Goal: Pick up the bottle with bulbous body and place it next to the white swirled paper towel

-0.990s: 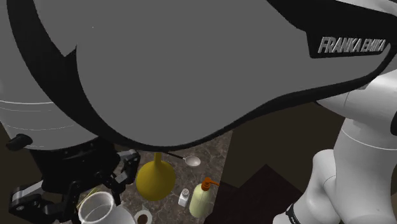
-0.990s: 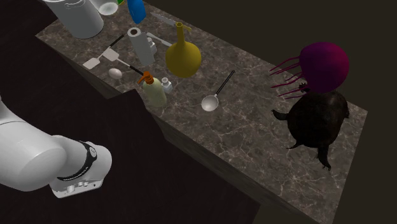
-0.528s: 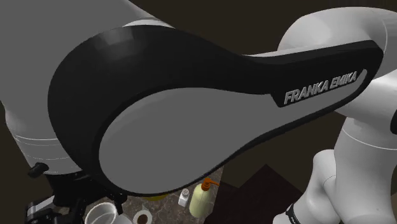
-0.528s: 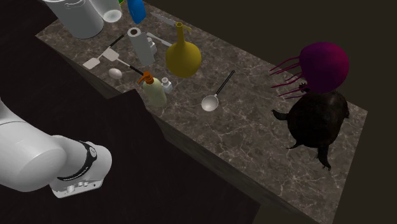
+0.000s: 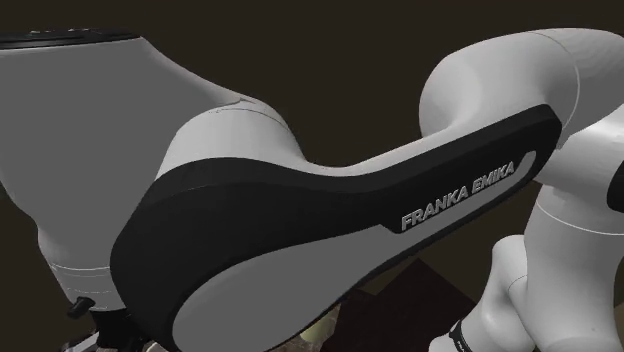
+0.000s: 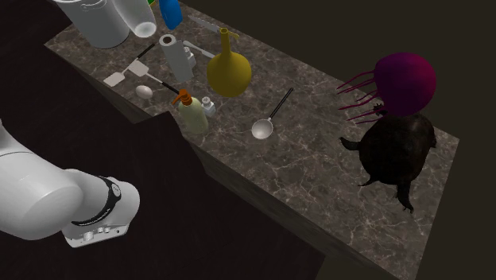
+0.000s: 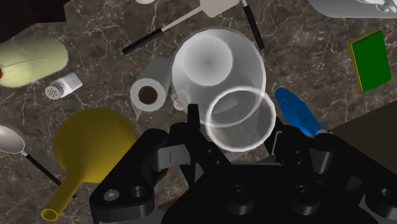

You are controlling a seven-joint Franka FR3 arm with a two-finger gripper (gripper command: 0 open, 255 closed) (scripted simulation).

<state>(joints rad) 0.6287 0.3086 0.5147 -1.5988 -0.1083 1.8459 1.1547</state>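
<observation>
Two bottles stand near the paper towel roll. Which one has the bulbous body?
The yellow bottle: a round belly under a long thin neck. The pale pump bottle nearer the counter's edge has an orange pump and no long neck.

A kitchen is showing: ladle [image 6: 263,127], spatula [image 6: 114,79] and salt shaker [image 6: 208,105] are sitting near a soap dispenser [image 6: 191,116] on a marbled surface [image 6: 318,171].

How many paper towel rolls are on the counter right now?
1. The paper towel roll stands upright left of the yellow bottle in the second exterior view, between it and the white bucket. Another could be hidden behind the bucket.
</observation>
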